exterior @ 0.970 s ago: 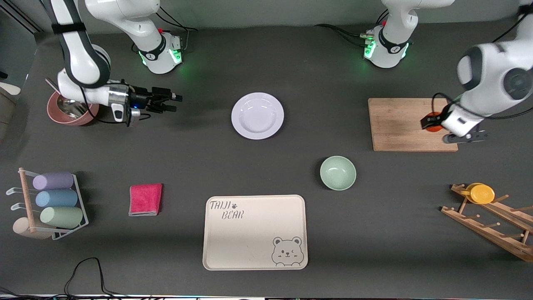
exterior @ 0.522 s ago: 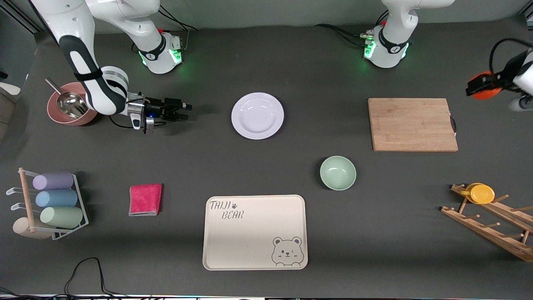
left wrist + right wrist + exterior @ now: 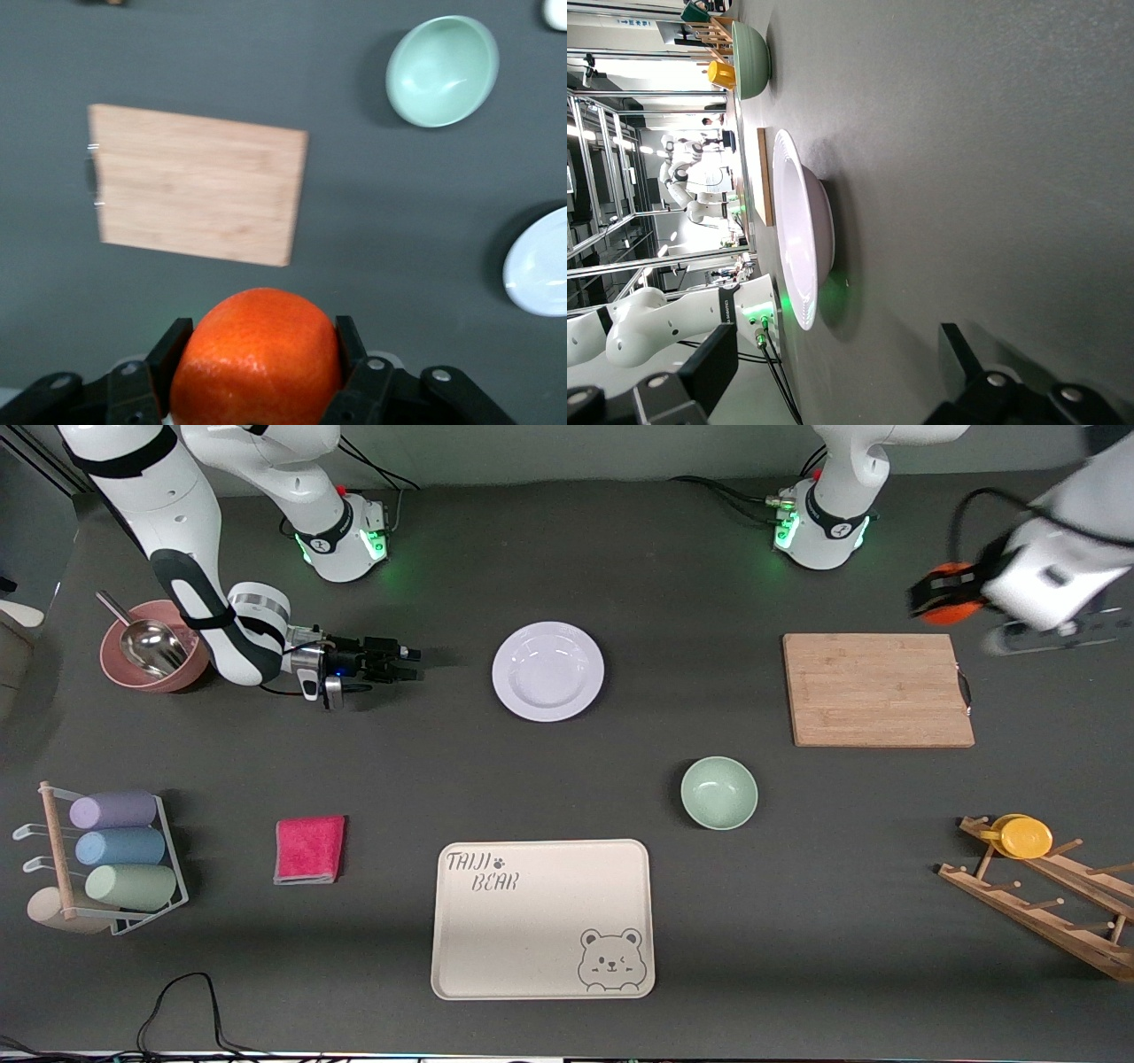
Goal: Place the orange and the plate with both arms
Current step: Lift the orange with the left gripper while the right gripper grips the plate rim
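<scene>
The orange is gripped in my left gripper, up in the air over the bare table just off the wooden cutting board's corner. In the left wrist view the orange fills the space between both black fingers. The plate lies in the middle of the table. My right gripper is open and empty, low over the table beside the plate, pointing at its rim. In the right wrist view the plate shows edge-on ahead of the right gripper.
A pale green bowl and a cream bear tray lie nearer the camera. A pink bowl with a metal scoop sits by the right arm. A pink cloth, a rack of cups and a wooden rack with a yellow cup stand at the table's ends.
My left gripper lifted the orange off the cutting board, swung out past the board's right end and came back beside the board's corner. My right gripper moved closer to the plate.
</scene>
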You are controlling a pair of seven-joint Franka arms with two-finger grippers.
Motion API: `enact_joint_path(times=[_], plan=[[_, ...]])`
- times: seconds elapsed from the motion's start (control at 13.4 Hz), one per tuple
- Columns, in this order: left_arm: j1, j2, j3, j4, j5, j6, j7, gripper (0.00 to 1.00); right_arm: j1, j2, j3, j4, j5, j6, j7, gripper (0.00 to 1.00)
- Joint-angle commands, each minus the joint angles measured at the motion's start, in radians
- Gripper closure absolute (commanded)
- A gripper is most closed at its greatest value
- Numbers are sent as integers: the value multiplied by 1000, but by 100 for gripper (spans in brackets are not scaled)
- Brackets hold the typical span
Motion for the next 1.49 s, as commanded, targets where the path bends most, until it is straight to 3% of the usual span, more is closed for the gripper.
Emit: enact_joint_path(times=[0.0, 0.15, 0.22, 0.37, 0.6, 1.04, 1.42], plan=[[-7, 106, -155, 34, -40, 115, -256, 100, 12, 14, -8, 8, 28, -7, -4, 1], [-16, 199, -279, 36, -40, 248, -428, 100, 14, 15, -8, 8, 27, -2, 22, 5], [-32, 253, -332, 38, -33, 317, -515, 100, 14, 15, -8, 8, 25, 1, 24, 12], [-114, 374, -358, 50, -16, 442, -658, 100, 14, 15, -8, 9, 22, 3, 24, 31], [-242, 535, -357, 96, 64, 581, -841, 100, 14, 15, -8, 9, 21, 3, 24, 49], [-421, 738, -352, 100, 148, 816, -1027, 100, 14, 33, -8, 11, 18, 1, 6, 50], [-504, 784, -348, 88, 177, 836, -1081, 100, 14, 47, -6, 14, 18, 1, -22, 50]])
